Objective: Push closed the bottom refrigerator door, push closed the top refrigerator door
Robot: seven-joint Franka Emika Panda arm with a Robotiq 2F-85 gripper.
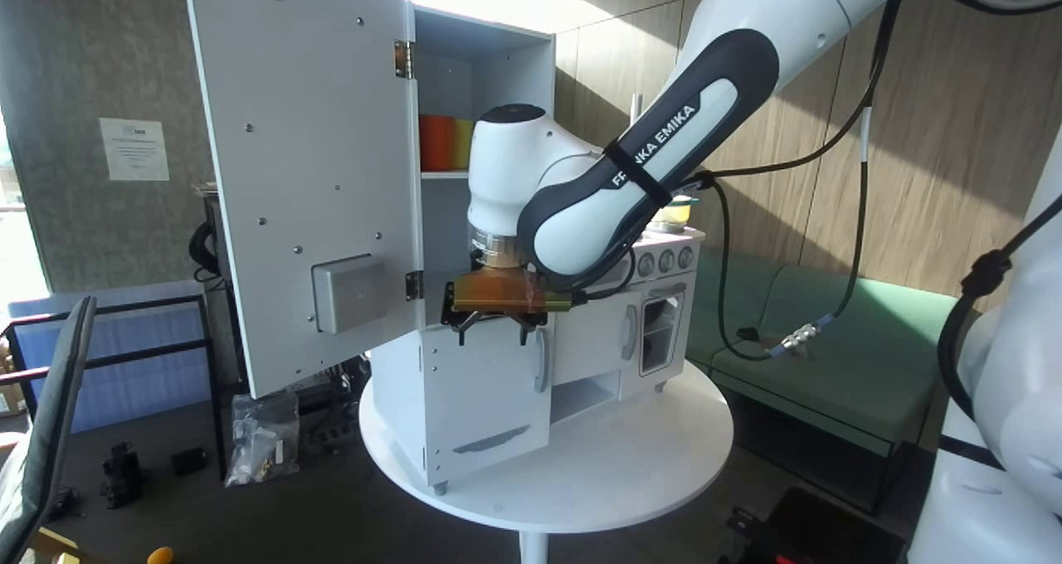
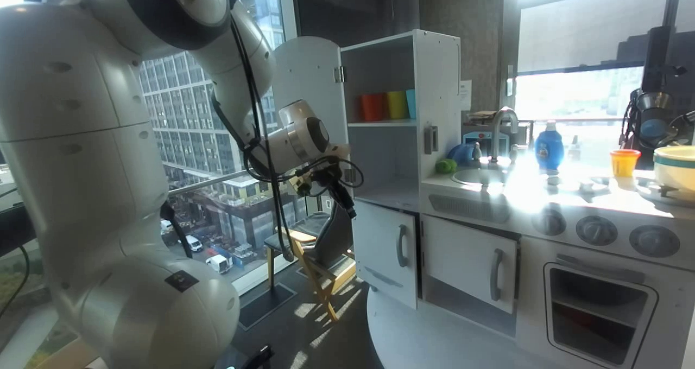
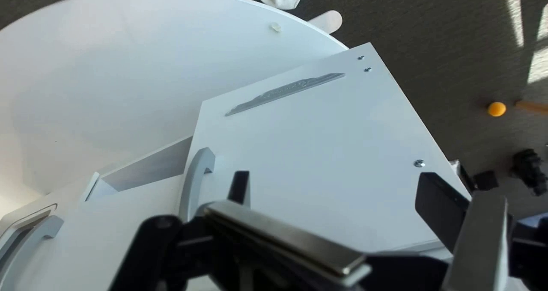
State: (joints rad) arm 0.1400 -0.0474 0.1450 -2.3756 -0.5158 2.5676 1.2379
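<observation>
The top refrigerator door [image 1: 307, 158] stands wide open, swung out from the toy fridge; it also shows in an exterior view [image 2: 309, 76]. Its screw-dotted inner face and a grey box are visible; it is out of the wrist view. The bottom refrigerator door [image 1: 489, 390] is nearly shut, with a narrow dark gap at its handle edge in an exterior view [image 2: 383, 244]. It fills the middle of the wrist view [image 3: 325, 137], its grey mark visible. My gripper [image 1: 494, 338] points down at its upper part, fingers apart and empty, also in the wrist view [image 3: 336, 186]. Contact cannot be told.
The fridge compartment holds several coloured cups [image 2: 373, 107] on a shelf. A neighbouring cabinet door [image 2: 469, 260] stands ajar. The toy kitchen with its sink [image 2: 480, 176] and pot [image 2: 676, 165] stands on a round white table [image 1: 614, 481]. A cable loop [image 1: 726, 282] hangs beside the arm.
</observation>
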